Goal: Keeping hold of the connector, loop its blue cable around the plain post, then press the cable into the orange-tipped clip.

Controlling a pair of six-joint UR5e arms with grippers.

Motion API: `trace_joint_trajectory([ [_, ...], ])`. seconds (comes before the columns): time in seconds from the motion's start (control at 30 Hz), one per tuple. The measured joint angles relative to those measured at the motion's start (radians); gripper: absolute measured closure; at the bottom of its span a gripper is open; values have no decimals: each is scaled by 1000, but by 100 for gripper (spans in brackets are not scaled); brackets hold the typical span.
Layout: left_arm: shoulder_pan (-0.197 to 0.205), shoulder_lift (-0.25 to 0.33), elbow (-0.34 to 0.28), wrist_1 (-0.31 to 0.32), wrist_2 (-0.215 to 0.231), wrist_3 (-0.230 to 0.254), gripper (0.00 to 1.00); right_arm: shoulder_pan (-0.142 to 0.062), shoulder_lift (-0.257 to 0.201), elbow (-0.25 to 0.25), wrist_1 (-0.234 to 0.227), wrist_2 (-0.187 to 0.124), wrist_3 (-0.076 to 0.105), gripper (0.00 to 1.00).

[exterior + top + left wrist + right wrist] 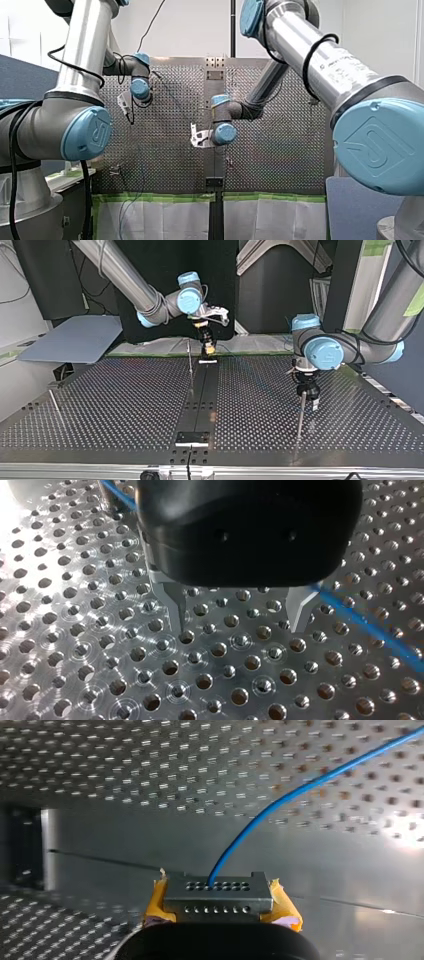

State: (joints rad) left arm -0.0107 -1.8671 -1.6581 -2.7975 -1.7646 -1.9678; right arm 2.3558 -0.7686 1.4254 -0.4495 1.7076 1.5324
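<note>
My left arm (82, 55) and my right arm (320, 60) are built of silver tubes, grey joints and logo-embossed blue caps (87, 132), looped with black cables (64, 62). The black left end effector (239, 626) is fitted with metal fingers (175, 605), the right end effector (220, 906) with yellow pads (156, 902).

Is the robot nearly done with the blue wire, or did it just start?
Just started. Done: my right gripper grips the connector between its yellow pads. In hand: the blue cable runs loose from it over the table, and my left gripper hangs open and empty beside it. Left: no view shows the cable round a post or in a clip, so both steps remain.
</note>
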Motion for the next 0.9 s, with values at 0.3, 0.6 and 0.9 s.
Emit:
trace_joint_trajectory([
  [0.3, 0, 0, 0, -2, -1, 0, 0, 0, 79, 6, -79, 47, 4, 100],
  [0.6, -2, 0, 0, -1, -2, 1, 0, -6, 156, 7, -156, 55, 16, 100],
  [0.9, -4, 0, 0, 0, -2, 1, 0, -16, 235, 7, -235, 80, 50, 100],
])
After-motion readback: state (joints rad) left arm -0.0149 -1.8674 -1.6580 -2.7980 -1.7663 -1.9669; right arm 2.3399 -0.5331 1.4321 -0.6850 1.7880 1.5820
